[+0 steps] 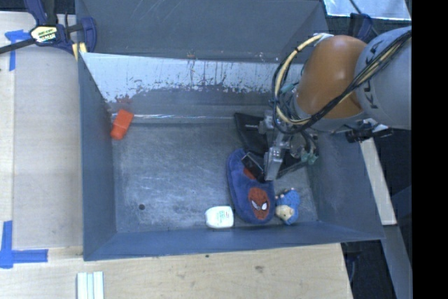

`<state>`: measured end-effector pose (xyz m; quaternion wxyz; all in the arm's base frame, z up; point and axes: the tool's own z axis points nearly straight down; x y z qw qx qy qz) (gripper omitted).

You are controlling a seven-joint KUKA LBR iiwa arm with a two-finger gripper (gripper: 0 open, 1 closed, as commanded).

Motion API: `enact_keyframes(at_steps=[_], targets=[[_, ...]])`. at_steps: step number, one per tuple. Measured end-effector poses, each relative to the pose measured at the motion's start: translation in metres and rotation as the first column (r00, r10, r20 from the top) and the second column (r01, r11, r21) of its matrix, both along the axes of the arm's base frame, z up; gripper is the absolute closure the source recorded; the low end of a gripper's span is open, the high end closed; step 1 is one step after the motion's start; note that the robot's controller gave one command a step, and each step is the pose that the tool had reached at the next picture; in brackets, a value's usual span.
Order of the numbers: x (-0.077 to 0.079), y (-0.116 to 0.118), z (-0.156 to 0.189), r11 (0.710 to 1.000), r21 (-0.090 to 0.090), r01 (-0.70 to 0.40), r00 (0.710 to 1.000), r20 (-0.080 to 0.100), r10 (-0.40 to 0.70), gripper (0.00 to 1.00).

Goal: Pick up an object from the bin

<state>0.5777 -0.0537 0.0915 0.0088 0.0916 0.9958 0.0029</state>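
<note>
Fingers (273,161) close together, nothing between them, pointing down at the back end of the blue slipper (245,194). Slipper near the front right corner of the bin (98,150), long way running back to front, red spider face toward the front wall. Just beside it, a small blue toy figure (286,206). Arm (392,80) reaching in from the right, wrist bent down.

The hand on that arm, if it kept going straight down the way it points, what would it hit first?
Most likely the blue Spider-Man slipper, whose upper end lies right beneath the hand; the gap between them is hard to judge.
</note>
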Motion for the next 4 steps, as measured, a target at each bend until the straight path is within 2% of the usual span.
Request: enact_keyframes(at_steps=[1, 2, 3, 4], targets=[[-0.001, 0.003, 0.001, 0.998, -0.009, 0.055, 0.998, 0.002, -0.055, 0.0], [0.002, 0.005, 0.0, 1.0, -0.006, -0.029, 1.0, 0.003, 0.029, 0.0], [0.027, 0.035, 0.089, 0.962, -0.007, -0.272, 0.962, -0.007, 0.272, 0.0], [-0.053, 0.001, 0.001, 0.877, -0.006, -0.481, 0.877, -0.015, 0.48, 0.0]])
